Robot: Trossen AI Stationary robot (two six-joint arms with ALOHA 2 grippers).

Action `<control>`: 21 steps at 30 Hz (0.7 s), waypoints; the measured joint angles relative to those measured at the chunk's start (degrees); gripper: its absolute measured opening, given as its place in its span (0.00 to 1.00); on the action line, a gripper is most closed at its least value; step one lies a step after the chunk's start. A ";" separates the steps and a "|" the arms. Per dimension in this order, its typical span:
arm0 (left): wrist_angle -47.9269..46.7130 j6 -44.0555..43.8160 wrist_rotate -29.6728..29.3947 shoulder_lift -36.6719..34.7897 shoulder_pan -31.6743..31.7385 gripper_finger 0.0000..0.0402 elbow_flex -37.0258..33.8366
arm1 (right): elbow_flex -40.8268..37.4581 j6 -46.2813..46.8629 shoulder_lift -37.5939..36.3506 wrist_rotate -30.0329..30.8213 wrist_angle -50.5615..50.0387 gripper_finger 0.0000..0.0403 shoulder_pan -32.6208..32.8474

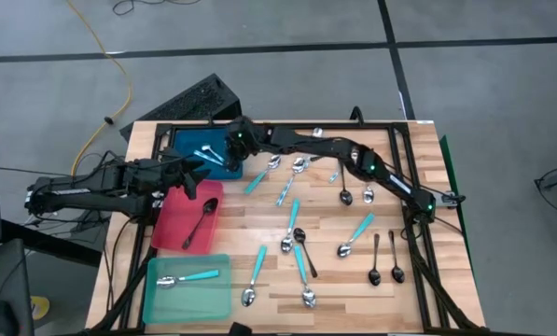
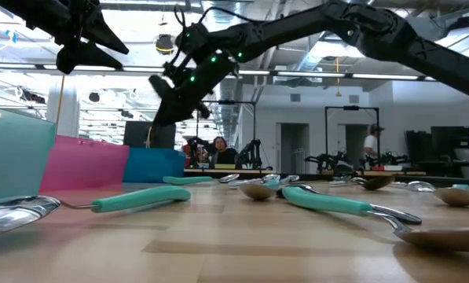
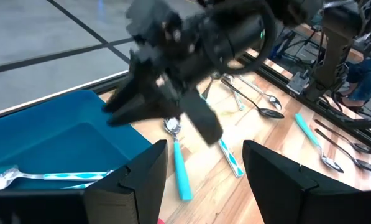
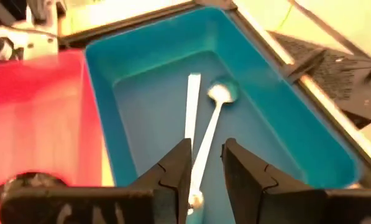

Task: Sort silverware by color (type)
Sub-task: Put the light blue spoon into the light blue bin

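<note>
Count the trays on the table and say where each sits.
3. The blue tray is at the far left corner, the red tray just nearer, the teal tray at the near left corner. None seems hidden.

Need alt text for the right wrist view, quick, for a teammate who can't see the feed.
The right claw hangs open over the blue tray, where two silver spoons lie crossed on its floor. The red tray sits alongside the blue one.

my own fingers (image 4: 205, 163) frame the lower ends of the two spoons (image 4: 211, 121) in the blue tray (image 4: 284, 124).
</note>
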 joint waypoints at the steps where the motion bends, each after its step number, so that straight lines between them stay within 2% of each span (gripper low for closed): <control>1: 0.01 -0.01 0.00 0.00 0.00 0.48 0.00 | -0.27 -0.01 -1.11 -0.05 -2.20 0.28 -0.39; 8: 0.04 -0.01 0.02 0.00 0.00 0.48 0.00 | -0.05 -1.36 -6.79 0.28 -8.48 0.28 -2.88; 21: 0.04 -0.81 0.04 0.00 0.00 0.48 0.00 | -0.16 -7.48 -18.47 1.62 -32.34 0.28 -10.14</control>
